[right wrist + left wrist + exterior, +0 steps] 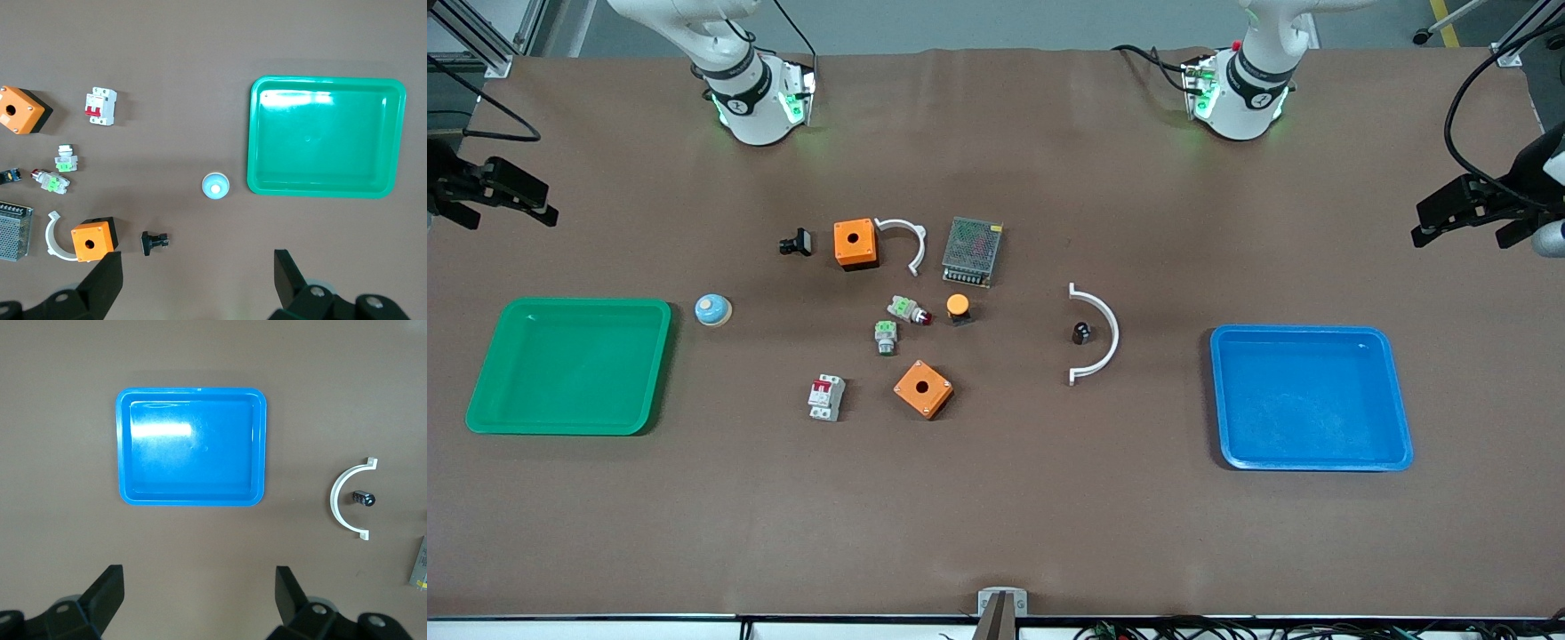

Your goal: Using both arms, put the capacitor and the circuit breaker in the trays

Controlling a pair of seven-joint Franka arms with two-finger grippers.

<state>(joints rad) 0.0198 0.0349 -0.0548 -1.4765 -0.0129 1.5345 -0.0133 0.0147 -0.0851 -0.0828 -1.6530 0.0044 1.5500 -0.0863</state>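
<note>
Left gripper (197,600) up over surface (1014,516) at left arm's end, fingers (107,590) spread wide, holding nothing; arm waits. Right gripper (197,280) over right arm's end, fingers (103,273) wide too, empty.

Capacitor (1081,333) lies inside curve of white half-ring clip (1104,333), not touching it (blue tray (1400,427) toward left arm's end, apart). Circuit breaker (827,396) (red levers up) sits beside orange box (923,388), nearer front camera than grey-and-green push-buttons (886,338). Green tray (480,391) toward right arm's end.

White clamp (1100,333) half-rings the capacitor (1081,332), open toward parts
</note>
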